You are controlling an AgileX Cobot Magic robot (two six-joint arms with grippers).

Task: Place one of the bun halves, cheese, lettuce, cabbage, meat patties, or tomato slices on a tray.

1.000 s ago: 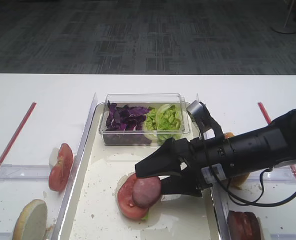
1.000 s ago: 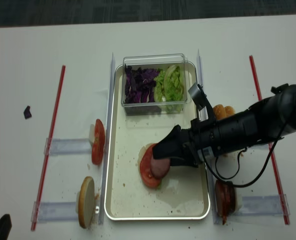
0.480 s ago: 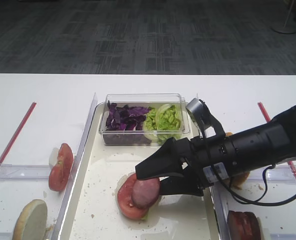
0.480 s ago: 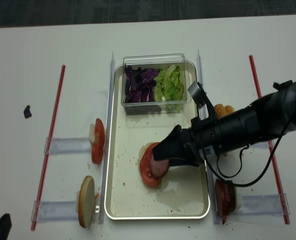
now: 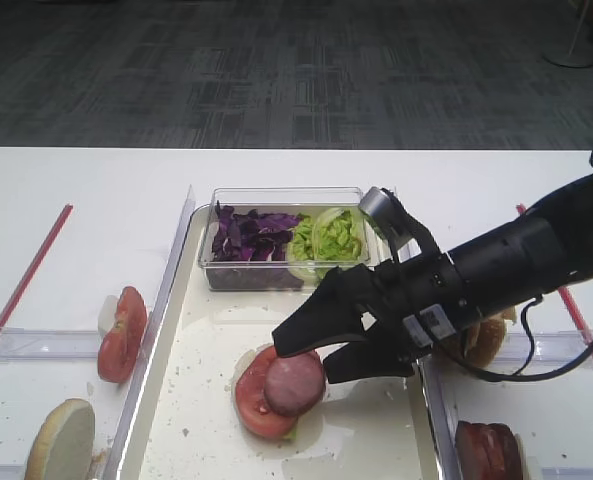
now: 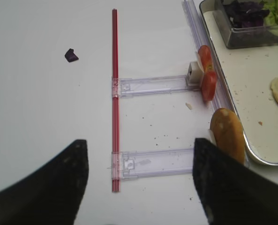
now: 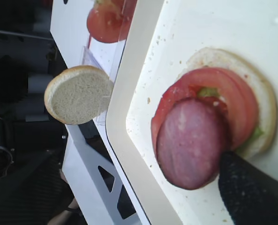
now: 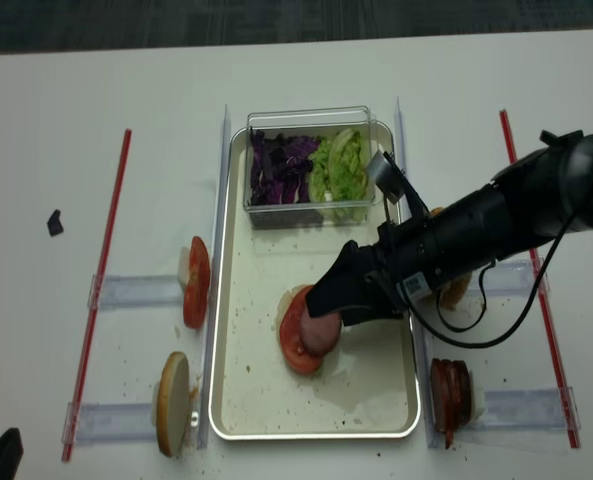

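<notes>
A meat patty [image 5: 294,385] lies flat on a tomato slice [image 5: 253,402] over a bun half [image 7: 262,96] in the middle of the tray [image 5: 201,400]. My right gripper [image 5: 312,360] hovers just above and to the right of the patty, open, with nothing between its fingers. In the right wrist view the patty [image 7: 190,143] fills the centre and one black finger [image 7: 251,192] shows at the lower right, just off its edge. My left gripper [image 6: 141,187] is open over bare table left of the tray, next to a standing bun half [image 6: 228,140].
A clear tub at the tray's far end holds purple cabbage [image 8: 281,165] and green lettuce [image 8: 341,165]. Tomato slices [image 8: 195,283] and a bun half [image 8: 173,402] stand in racks to the left. Spare patties [image 8: 448,395] stand to the right. Red strips [image 8: 104,270] mark both sides.
The right gripper has turned slightly at the patty and the arm has swung toward the back right. The patty stays lying on the tomato slice.
</notes>
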